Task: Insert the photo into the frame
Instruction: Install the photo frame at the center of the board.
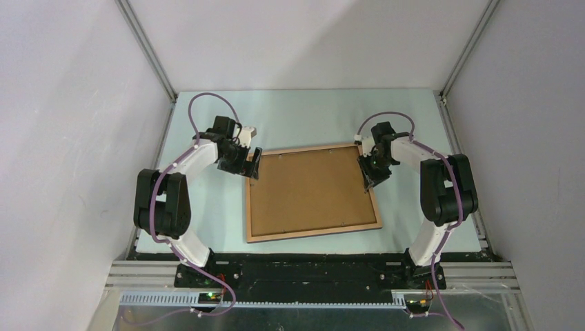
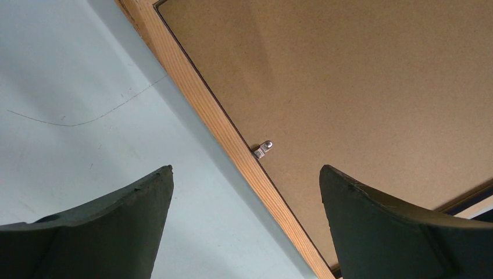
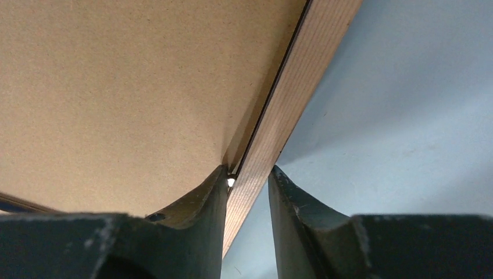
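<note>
The frame [image 1: 314, 232] lies flat on the table with its light wood rails up, and a plain brown backing board [image 1: 310, 189] fills it. The photo is hidden. My left gripper [image 1: 254, 164] stands wide open astride the frame's left rail [image 2: 197, 99], just short of a small metal tab [image 2: 263, 149]. My right gripper [image 1: 370, 176] straddles the right rail [image 3: 296, 81] with its jaws narrowed. Its inner finger [image 3: 209, 197] rests at the board's edge [image 3: 128, 87] beside a shiny tab [image 3: 231, 181]. Its outer finger [image 3: 290, 197] stands just outside the rail.
The pale blue-green table [image 1: 310, 114] runs on behind and beside the frame. White walls with metal posts [image 1: 148, 52] close in the back and sides. Both arm bases stand on the black strip [image 1: 310, 269] at the near edge.
</note>
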Robot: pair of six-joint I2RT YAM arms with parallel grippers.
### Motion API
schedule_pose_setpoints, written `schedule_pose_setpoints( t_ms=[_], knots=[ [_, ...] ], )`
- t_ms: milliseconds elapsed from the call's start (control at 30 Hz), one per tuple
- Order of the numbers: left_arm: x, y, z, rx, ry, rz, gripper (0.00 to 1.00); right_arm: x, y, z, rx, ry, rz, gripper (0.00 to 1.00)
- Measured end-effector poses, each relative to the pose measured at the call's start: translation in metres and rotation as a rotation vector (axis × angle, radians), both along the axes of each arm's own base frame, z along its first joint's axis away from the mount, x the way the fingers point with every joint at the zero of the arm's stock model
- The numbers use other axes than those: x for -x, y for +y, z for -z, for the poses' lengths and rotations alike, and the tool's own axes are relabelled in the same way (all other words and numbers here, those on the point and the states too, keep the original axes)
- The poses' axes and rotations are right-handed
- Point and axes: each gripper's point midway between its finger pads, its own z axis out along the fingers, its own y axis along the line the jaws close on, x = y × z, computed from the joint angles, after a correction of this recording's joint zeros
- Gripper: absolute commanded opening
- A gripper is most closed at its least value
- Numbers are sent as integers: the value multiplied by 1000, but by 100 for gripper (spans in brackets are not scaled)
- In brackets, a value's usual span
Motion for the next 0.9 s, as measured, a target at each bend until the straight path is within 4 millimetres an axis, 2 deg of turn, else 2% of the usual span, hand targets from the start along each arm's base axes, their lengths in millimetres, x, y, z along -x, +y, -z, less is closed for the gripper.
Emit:
schedule_pose_setpoints(
  t_ms=[433, 900],
  knots=[
    [0, 0, 0, 0, 0, 0, 100, 0, -2, 0, 8, -7, -33, 31],
    [0, 0, 0, -1, 0, -1, 100, 1, -1, 0, 13, -27, -92, 35]
  ],
)
